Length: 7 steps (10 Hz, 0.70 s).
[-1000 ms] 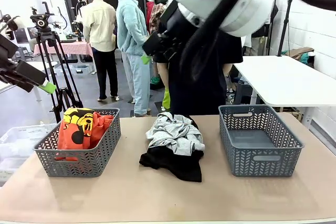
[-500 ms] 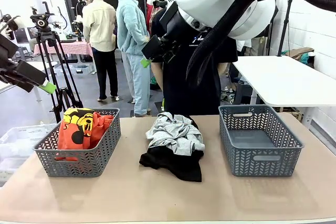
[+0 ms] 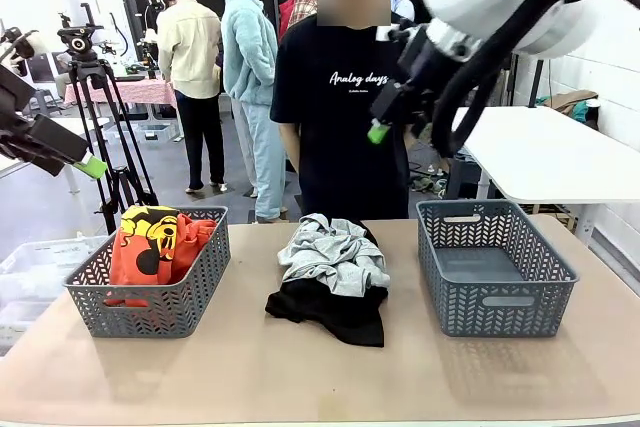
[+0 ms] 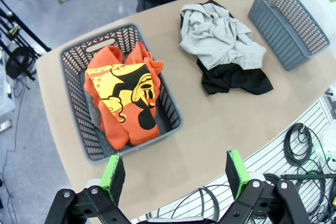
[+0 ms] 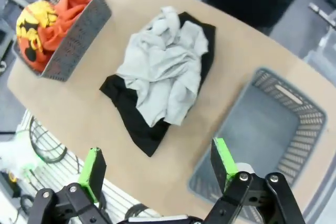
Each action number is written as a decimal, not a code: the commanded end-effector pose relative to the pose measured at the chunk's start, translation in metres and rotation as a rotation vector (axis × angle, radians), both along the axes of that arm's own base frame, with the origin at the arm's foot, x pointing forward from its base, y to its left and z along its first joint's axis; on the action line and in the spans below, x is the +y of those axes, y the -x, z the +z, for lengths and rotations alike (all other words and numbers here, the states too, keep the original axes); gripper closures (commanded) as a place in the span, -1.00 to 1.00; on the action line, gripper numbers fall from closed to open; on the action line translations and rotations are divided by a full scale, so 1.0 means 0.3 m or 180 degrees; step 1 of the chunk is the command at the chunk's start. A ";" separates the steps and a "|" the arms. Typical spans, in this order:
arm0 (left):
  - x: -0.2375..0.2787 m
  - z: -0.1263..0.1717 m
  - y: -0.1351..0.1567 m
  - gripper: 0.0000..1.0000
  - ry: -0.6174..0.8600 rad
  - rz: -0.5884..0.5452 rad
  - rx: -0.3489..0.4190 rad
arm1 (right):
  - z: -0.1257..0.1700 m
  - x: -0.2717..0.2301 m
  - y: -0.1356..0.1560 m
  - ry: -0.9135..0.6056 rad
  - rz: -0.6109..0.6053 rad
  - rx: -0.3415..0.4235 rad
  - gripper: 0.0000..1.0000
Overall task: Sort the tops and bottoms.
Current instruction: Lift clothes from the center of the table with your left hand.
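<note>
A light grey sweatshirt (image 3: 335, 250) lies crumpled on the plain black bottoms (image 3: 335, 313) in the middle of the table. An orange-red shirt (image 3: 152, 240) with yellow-and-black print fills the left basket (image 3: 195, 282). My left gripper (image 3: 88, 164) hangs open, high off the table's left end; from there I see the shirt (image 4: 126, 98), sweatshirt (image 4: 218, 38) and bottoms (image 4: 236, 80) past the gripper (image 4: 176, 174). My right gripper (image 3: 385, 127) is open, high above the table's back right. Below that gripper (image 5: 157, 171) lie the sweatshirt (image 5: 163, 69) and bottoms (image 5: 139, 124).
The grey lattice basket (image 3: 495, 272) on the right holds nothing. A person in a black printed T-shirt (image 3: 345, 117) stands behind the table's far edge. A tripod (image 3: 95, 87) stands beyond the left end, and a white table (image 3: 545, 152) at the back right.
My right arm has swung from the picture's middle to the right, uncovering the person behind the table. The left arm and the garments have not moved.
</note>
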<state>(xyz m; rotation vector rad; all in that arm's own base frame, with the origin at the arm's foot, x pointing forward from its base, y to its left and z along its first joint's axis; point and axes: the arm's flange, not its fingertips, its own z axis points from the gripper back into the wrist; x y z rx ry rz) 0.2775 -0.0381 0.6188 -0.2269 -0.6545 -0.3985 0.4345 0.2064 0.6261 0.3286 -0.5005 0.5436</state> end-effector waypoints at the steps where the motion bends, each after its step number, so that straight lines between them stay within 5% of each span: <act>1: 0.001 0.004 -0.004 -1.00 0.0007 0.0002 0.0003 | 0.014 -0.001 0.066 -0.0140 -0.0138 -0.0094 -1.00; 3: 0.000 0.000 0.000 -1.00 0.0000 0.0000 0.0000 | 0.032 -0.032 0.022 -0.0052 -0.0090 -0.0042 -1.00; 7: -0.407 -0.089 -0.238 -1.00 -0.0370 -0.0633 0.0089 | 0.032 -0.032 0.022 -0.0052 -0.0090 -0.0042 -1.00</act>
